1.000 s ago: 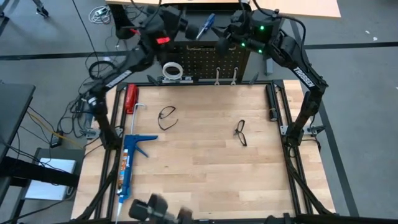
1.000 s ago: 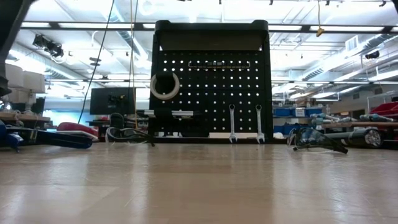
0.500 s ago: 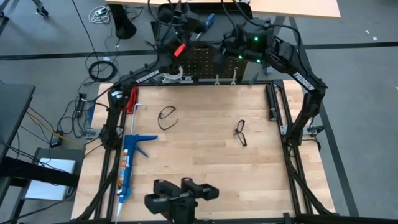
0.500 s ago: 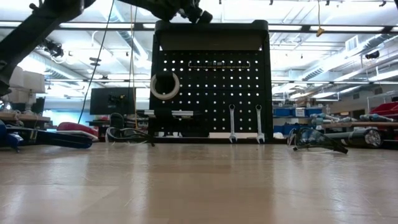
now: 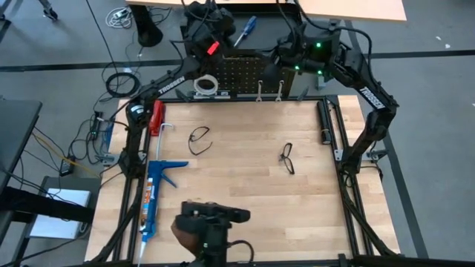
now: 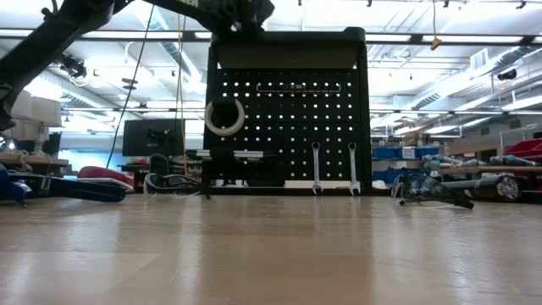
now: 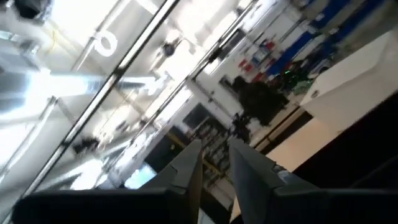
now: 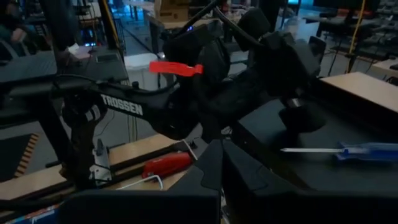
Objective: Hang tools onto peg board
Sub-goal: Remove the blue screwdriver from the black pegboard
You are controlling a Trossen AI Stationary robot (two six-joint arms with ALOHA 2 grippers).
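A: Step in hand?

B: Going for the blue-handled screwdriver (image 5: 246, 30) — it lies flat on top of the peg board (image 5: 249, 73), at the far edge of the table (image 5: 245, 193). Left gripper (image 7: 214, 163) is up over that top, near the screwdriver, fingers slightly apart with nothing between them. Can't tell if it's mid-closing or just letting go.

A: Right arm?

B: Right gripper (image 8: 219, 163) is clenched, empty, hovering beside the board top, looking at the screwdriver.

A: What's hung?

B: White tape roll (image 6: 223, 117) and two wrenches (image 6: 334, 168) on the board. Two safety glasses (image 5: 199, 139) lie on the table, well apart.

A: Next?

B: Likely — pinch the handle, carry it to the front, seat it on a peg.
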